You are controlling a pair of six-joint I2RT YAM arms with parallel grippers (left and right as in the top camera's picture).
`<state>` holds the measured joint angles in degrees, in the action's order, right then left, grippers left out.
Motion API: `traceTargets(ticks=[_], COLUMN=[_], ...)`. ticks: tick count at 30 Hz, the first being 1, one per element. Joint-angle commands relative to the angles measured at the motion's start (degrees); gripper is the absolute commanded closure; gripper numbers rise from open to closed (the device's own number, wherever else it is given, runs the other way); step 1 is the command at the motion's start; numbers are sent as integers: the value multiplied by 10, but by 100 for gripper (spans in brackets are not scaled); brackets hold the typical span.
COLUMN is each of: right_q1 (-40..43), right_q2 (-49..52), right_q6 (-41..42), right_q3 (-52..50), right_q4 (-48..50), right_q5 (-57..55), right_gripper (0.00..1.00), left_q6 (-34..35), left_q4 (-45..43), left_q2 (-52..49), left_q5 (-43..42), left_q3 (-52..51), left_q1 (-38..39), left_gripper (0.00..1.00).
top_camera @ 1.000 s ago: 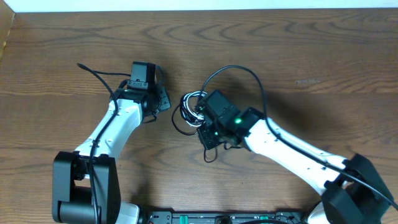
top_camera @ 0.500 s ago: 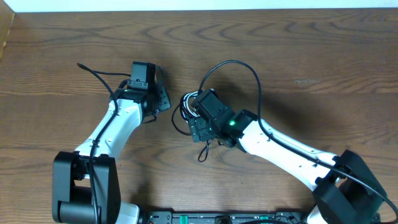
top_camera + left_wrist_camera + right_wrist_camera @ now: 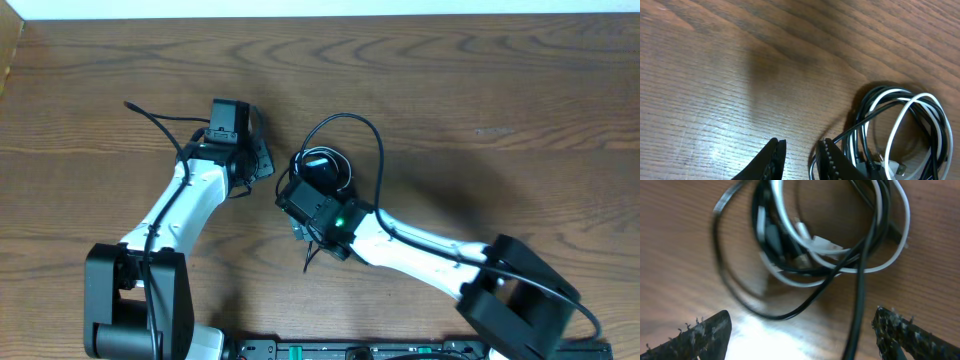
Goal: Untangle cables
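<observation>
Cables (image 3: 830, 245) lie in a knot on the worktop (image 3: 680, 240) right beneath my right fingers (image 3: 705, 335). These are spread wide to either side of the wrist view and grip nothing. One black strand (image 3: 860, 305) runs down through the gap between them, and I cannot tell whether it brushes either tip. Just beyond, the white cable (image 3: 900, 225) loops through several black ones, with a small white plug (image 3: 822, 242) lying in the middle of the heap. The black loop (image 3: 720, 270) at the left edge is blurred. My left fingers (image 3: 772, 155) stand close together with a narrow gap of bare wood between them and hold nothing. The same knot sits just ahead and to their right, white loops over black. A black strand passes very near the right-hand tip, but I cannot say whether it touches. From overhead, the bundle lies near the middle of the worktop between my two arms, with my right wrist partly covering its near side. Farther out, my right arm's own black cable (image 3: 345, 118) arcs away from the wrist and curves back along the arm.
</observation>
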<state>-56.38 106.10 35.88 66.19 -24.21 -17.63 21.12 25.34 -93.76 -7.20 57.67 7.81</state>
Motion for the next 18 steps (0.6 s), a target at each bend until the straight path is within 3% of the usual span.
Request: traceTargets(ticks=[1,11,18], right_q1=[-3,19,69], right_q2=[25,-35,-95], right_q6=[14,3,2], right_q3=[-3,-3,-3], right_q4=[3,0,2], right_q5=[-50,-56,-43], right_gripper=[12,11,11], left_q6=[-8,-65,-86], left_q4=[5,-7,-34], left_q2=[-5,-12,-79], left_q5=[-5,-163,-285], left_q3=[-1,-2,-1], left_q1=[-17,-69,-68], left_gripper=[73,59,58])
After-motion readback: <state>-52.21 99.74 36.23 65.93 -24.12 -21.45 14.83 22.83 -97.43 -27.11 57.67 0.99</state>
